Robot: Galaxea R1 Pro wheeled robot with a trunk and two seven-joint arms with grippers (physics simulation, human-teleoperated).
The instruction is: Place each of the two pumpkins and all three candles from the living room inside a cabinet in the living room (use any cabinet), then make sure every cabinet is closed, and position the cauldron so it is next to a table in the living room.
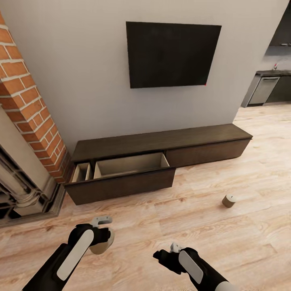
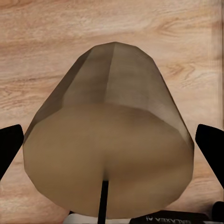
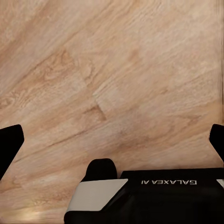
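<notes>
My left gripper (image 1: 101,237) is shut on an olive-tan candle (image 1: 103,245), held low over the wood floor. In the left wrist view that candle (image 2: 109,135) sits between the two black fingertips (image 2: 10,145). A second candle (image 1: 229,200) stands on the floor to the right. The dark-brown cabinet (image 1: 194,139) runs along the wall, and its left drawer (image 1: 130,165) is pulled out with a bare beige interior. My right gripper (image 1: 167,254) hangs open over bare floor, with nothing between its fingers (image 3: 10,144). The pumpkins, the cauldron and the table are out of view.
A brick fireplace (image 1: 28,101) with a grey surround stands at the left, close to the open drawer. A black TV (image 1: 171,54) hangs on the wall above the cabinet. Grey kitchen units (image 1: 264,89) lie far right. Wood floor (image 1: 169,218) stretches between me and the cabinet.
</notes>
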